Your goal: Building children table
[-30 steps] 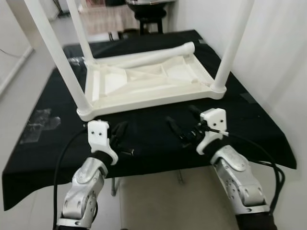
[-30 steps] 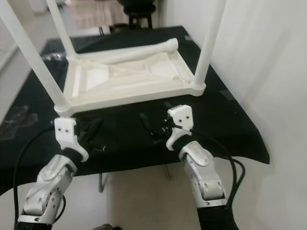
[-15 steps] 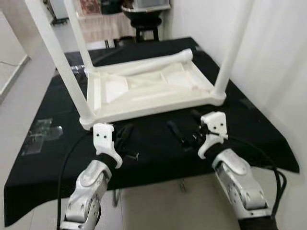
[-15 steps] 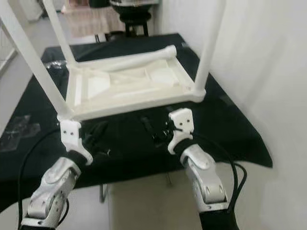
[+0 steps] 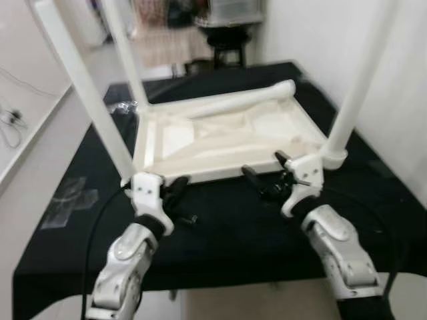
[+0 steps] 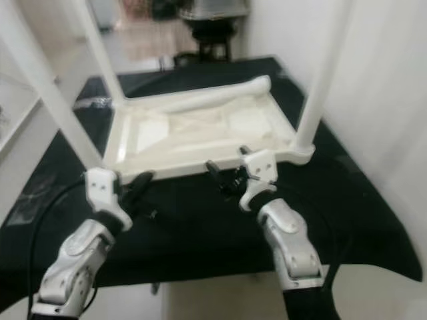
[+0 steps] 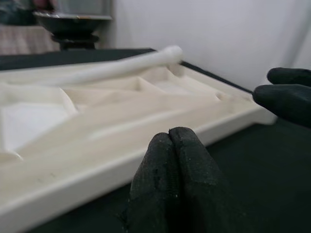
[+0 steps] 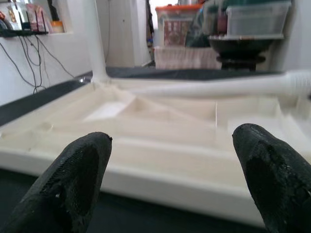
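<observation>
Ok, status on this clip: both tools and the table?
Left tool shut, right tool open, both at near edge of upturned table. Three legs fitted, fourth leg lying loose across it. Nothing in the way.

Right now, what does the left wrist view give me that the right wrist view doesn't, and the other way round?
Left wrist view: the left gripper with its black fingers pressed shut, just short of the near edge of the upside-down white plastic children's table, and the right gripper's black fingertips off to one side. Right wrist view: the right gripper spread open, an upright white table leg, stacked plastic storage boxes behind. Both: the table's ribbed underside, the loose white leg lying across its far side, the black cloth.
</observation>
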Motion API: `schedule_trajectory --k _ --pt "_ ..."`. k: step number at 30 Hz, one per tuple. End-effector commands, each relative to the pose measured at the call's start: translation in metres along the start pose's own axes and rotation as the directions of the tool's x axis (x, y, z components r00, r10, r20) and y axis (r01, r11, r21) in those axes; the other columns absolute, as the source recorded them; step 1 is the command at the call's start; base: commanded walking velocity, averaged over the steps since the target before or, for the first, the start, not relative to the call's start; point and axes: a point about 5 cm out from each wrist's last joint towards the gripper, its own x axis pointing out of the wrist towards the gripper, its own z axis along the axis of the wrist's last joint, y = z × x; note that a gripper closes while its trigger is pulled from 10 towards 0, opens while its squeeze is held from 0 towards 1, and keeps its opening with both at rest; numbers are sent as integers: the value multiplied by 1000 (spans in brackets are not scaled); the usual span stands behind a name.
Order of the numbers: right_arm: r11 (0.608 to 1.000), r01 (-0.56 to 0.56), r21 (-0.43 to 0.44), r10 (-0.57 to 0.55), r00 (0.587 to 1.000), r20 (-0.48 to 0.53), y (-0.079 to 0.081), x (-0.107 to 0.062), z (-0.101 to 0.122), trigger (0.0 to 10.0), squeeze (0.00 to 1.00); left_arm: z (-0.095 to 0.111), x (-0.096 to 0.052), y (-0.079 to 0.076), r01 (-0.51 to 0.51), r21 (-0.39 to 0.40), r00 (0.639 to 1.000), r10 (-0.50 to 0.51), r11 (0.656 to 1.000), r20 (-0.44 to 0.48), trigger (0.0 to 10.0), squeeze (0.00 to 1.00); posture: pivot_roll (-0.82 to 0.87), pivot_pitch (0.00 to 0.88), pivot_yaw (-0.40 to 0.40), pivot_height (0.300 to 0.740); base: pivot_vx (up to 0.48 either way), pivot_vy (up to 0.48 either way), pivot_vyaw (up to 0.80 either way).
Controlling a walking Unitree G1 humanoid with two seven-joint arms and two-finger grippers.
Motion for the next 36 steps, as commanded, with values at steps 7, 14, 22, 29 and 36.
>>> schedule_trajectory --k 7,14,22,29,36 --pt "999 -42 -2 42 999 -6 9 3 -2 10000 0 -1 -4 7 -25 28 1000 26 999 -9 10000 0 -28 93 10 740 304 0 0" --pt "993 -77 -92 73 996 -44 10 3 -5 10000 0 0 -4 6 -28 29 1000 28 999 -6 10000 0 -32 95 8 740 160 0 229" --pt "994 -71 -88 69 997 -27 6 2 -1 10000 0 -5 -4 -8 84 96 995 -79 992 -54 10000 0 -35 98 8 740 0 -462 334" --pt "990 -84 -114 78 996 -54 8 2 -4 10000 0 -4 -4 -6 60 74 998 -57 995 -41 10000 0 -50 102 0 740 0 -456 0" --pt "984 -125 -128 113 989 -93 14 3 -7 10000 0 -2 -3 -2 11 68 1000 -9 998 -21 10000 0 -49 103 0 740 0 0 0"
